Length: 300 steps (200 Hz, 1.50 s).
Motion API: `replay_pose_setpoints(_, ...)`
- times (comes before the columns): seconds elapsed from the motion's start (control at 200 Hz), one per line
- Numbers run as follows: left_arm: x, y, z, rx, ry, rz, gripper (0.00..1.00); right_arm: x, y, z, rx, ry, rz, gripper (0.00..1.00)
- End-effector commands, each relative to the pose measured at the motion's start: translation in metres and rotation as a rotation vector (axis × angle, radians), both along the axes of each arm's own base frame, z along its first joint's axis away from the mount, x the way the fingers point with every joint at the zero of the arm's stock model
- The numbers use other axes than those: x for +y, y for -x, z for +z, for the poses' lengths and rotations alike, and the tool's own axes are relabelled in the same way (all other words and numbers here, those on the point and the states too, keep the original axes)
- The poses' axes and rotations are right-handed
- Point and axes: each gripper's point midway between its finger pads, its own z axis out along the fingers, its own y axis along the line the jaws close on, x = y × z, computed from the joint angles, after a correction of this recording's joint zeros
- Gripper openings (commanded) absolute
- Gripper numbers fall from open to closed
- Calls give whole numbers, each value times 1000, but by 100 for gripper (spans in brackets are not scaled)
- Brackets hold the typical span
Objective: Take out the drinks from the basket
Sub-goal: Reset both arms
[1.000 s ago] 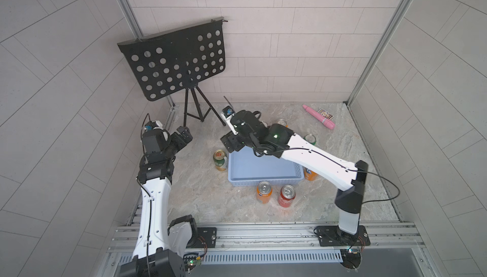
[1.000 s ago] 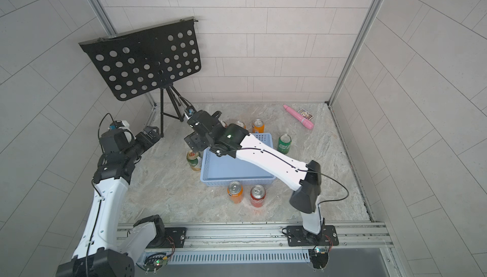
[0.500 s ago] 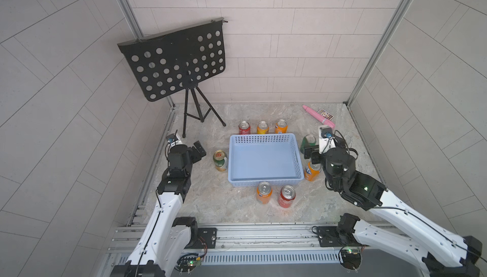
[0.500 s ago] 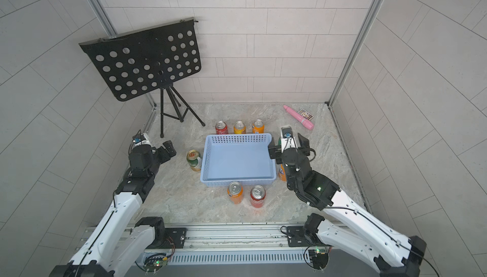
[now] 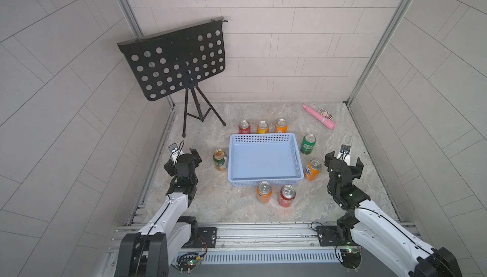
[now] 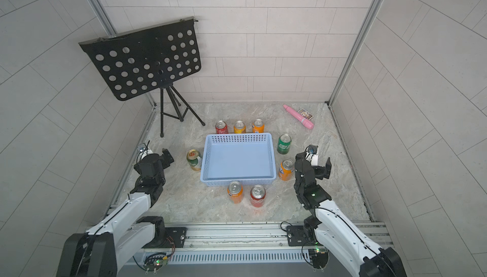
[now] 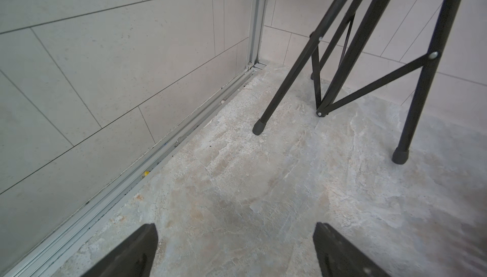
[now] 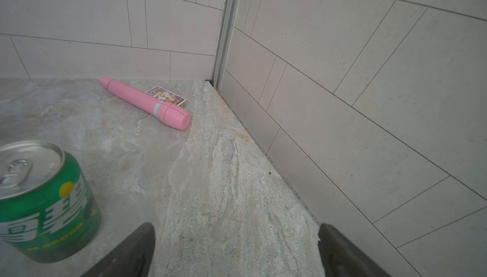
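basket: shallow light-blue plastic lattice basket (image 5: 264, 161), centre, empty | drinks: eight small aluminium soda cans (image 5: 312, 169) standing outside, ringed around it | change: right gripper (image 8: 235, 229) pulled back from basket's far-left corner to near right, jaws apart, empty | left gripper (image 7: 234, 229) near left, jaws apart, empty | task: likely complete

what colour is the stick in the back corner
Pink with a pale blue band; the stick shows best in the right wrist view.
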Motion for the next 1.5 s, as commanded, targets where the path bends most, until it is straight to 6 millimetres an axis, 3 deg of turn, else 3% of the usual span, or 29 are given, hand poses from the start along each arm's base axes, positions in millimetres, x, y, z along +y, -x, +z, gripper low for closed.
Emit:
replay_pose_setpoints(0.0,-4,-9,-4,-13,-48,-44,100,-3,-13,21,-133,2,-13,100)
replay_pose_setpoints(0.335,-15,-25,-6,26,-75,-137,100,-21,-38,-17,-146,-95,9,100)
replay_pose_setpoints(0.615,-11,-23,-9,39,-80,-109,100,-14,-63,-33,-167,-118,81,100)
replay_pose_setpoints(0.755,-11,-34,-11,11,-76,-125,100,-4,-77,-39,-183,-102,153,100)
replay_pose_setpoints(0.806,-15,-45,-3,-6,-72,-148,100,2,-79,-42,-167,-109,191,100)
replay_pose_setpoints(0.906,-14,-49,-6,-15,-65,-144,100,1,-82,-45,-160,-130,203,100)
replay_pose_setpoints(0.956,-12,-50,-11,-36,-51,-131,100,-2,-82,-57,-129,-156,201,100)
replay_pose_setpoints(1.026,-14,-56,-20,-37,-45,-145,100,-14,-84,-57,-179,-187,176,100)
replay_pose_setpoints(1.256,-34,-80,-38,54,-43,-276,100,-13,-90,-59,-145,-206,186,100)
replay_pose_setpoints(1.496,-35,-81,-38,65,-52,-276,100,-8,-101,-64,-72,-208,215,100)
